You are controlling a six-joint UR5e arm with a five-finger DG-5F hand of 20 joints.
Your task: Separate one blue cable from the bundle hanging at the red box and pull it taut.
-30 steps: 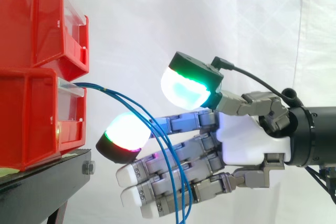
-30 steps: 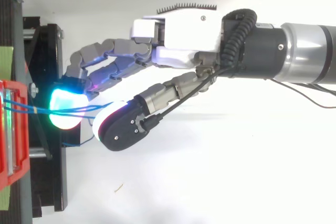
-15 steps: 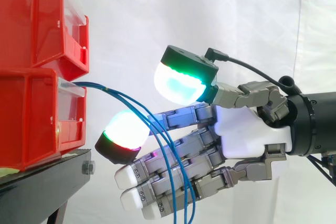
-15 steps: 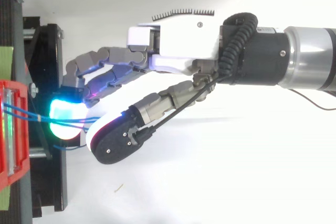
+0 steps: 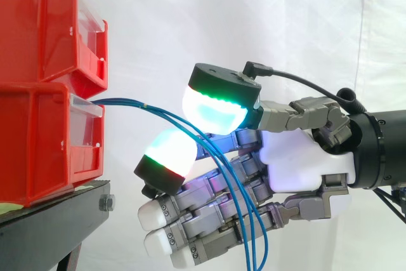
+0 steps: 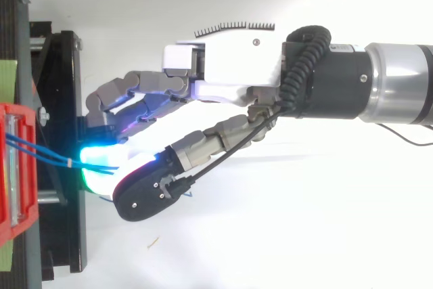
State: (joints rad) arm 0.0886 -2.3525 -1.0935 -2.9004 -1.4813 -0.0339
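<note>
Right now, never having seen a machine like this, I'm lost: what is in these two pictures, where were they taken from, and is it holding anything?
This is a robot arm ending in a mechanical hand; the glow is the hand's own, not lamps. One picture is taken from beside the work, level with it; the other looks down from above. On the left, red bins sit stacked on a black stand, before a white curtain. Thin blue cables come out of the lower bin, arch over and hang down across the hand. Whether the hand grips one of them, the pictures don't settle.
</note>
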